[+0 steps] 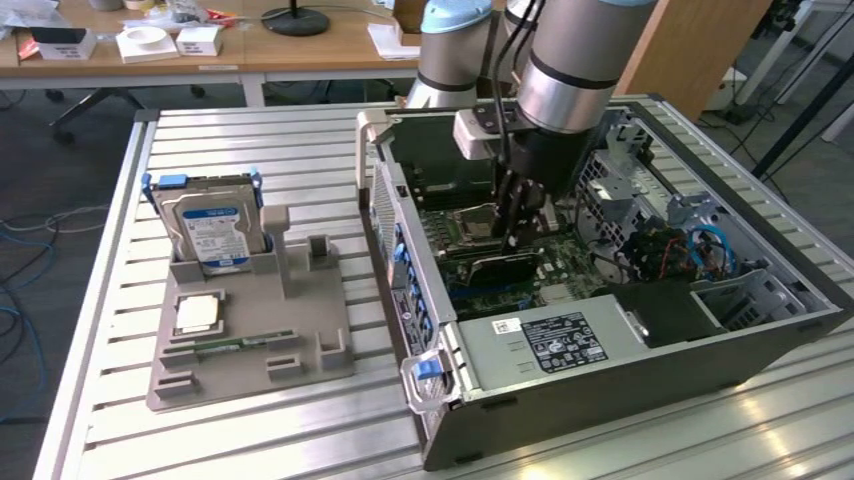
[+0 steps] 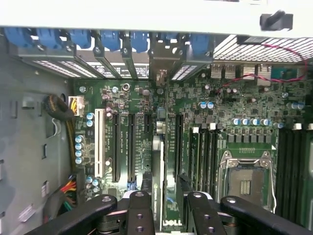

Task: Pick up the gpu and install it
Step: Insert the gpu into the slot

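Observation:
My gripper (image 1: 521, 232) reaches down into the open computer case (image 1: 641, 385), over the green motherboard (image 2: 244, 105). It is part open around the gpu (image 2: 164, 191), a thin black card seen edge-on between the two black fingers (image 2: 139, 210). The card stands upright over the motherboard, in line with the long black expansion slots (image 2: 117, 147). Its pale metal end bracket (image 2: 160, 66) sits at the rear slot openings, among the blue retaining clips (image 2: 112, 39). In the exterior view the gpu (image 1: 501, 268) shows as a dark card just below the fingers, low against the board.
A grey fixture (image 1: 247, 330) on the exterior view's left holds a blue-labelled hard drive (image 1: 207, 225), a processor chip (image 1: 198, 313) and a green memory stick (image 1: 240, 343). Inside the case are the empty processor socket (image 2: 244, 171), a labelled power supply (image 1: 561, 340) and cable bundles (image 2: 66, 112).

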Available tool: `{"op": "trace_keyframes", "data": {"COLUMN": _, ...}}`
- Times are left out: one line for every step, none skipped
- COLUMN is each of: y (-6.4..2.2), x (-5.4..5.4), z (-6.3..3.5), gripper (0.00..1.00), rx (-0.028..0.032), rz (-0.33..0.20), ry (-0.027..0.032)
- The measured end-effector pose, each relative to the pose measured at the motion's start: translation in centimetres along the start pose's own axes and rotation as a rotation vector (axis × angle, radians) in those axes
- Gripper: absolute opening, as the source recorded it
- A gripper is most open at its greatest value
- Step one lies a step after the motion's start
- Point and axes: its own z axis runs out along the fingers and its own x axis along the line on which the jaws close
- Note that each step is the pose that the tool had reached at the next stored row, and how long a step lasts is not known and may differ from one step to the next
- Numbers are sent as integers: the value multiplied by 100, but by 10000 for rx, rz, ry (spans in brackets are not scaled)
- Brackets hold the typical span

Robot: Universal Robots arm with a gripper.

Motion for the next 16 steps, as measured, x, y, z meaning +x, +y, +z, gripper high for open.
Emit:
{"op": "trace_keyframes", "data": {"y": 0, "x": -1, "z": -24, "gripper": 34, "rx": -1, "rz": 0, "ry": 1}}
{"op": "trace_keyframes", "data": {"y": 0, "x": -2, "z": -48, "gripper": 34, "rx": 0, "rz": -1, "ry": 0}}
{"op": "trace_keyframes", "data": {"y": -1, "x": -2, "z": -68, "gripper": 34, "rx": -1, "rz": 0, "ry": 0}}
{"op": "trace_keyframes", "data": {"y": -1, "x": -3, "z": -90, "gripper": 34, "rx": -1, "rz": 0, "ry": 0}}
{"op": "trace_keyframes", "data": {"y": -1, "x": -4, "z": -114, "gripper": 34, "rx": 0, "rz": 0, "ry": 1}}
{"op": "trace_keyframes", "data": {"y": -2, "x": -5, "z": -131, "gripper": 34, "rx": -1, "rz": 0, "ry": 0}}
{"op": "trace_keyframes", "data": {"y": -2, "x": -5, "z": -148, "gripper": 34, "rx": -1, "rz": 0, "ry": 1}}
{"op": "trace_keyframes", "data": {"y": -2, "x": -6, "z": -167, "gripper": 34, "rx": 0, "rz": 0, "ry": 0}}
{"op": "trace_keyframes", "data": {"y": -2, "x": -7, "z": -187, "gripper": 34, "rx": 0, "rz": 0, "ry": 0}}
{"op": "trace_keyframes", "data": {"y": -2, "x": -8, "z": -208, "gripper": 34, "rx": -1, "rz": 0, "ry": 0}}
{"op": "trace_keyframes", "data": {"y": -2, "x": -8, "z": -228, "gripper": 34, "rx": 0, "rz": 0, "ry": 1}}
{"op": "trace_keyframes", "data": {"y": -2, "x": -9, "z": -249, "gripper": 34, "rx": -1, "rz": 0, "ry": 1}}
{"op": "trace_keyframes", "data": {"y": -2, "x": -10, "z": -270, "gripper": 34, "rx": -1, "rz": 0, "ry": 1}}
{"op": "trace_keyframes", "data": {"y": -2, "x": -11, "z": -287, "gripper": 34, "rx": -1, "rz": 0, "ry": 1}}
{"op": "trace_keyframes", "data": {"y": -2, "x": -11, "z": -296, "gripper": 34, "rx": -1, "rz": 0, "ry": 0}}
{"op": "trace_keyframes", "data": {"y": -2, "x": -11, "z": -298, "gripper": 34, "rx": 0, "rz": 0, "ry": -2}}
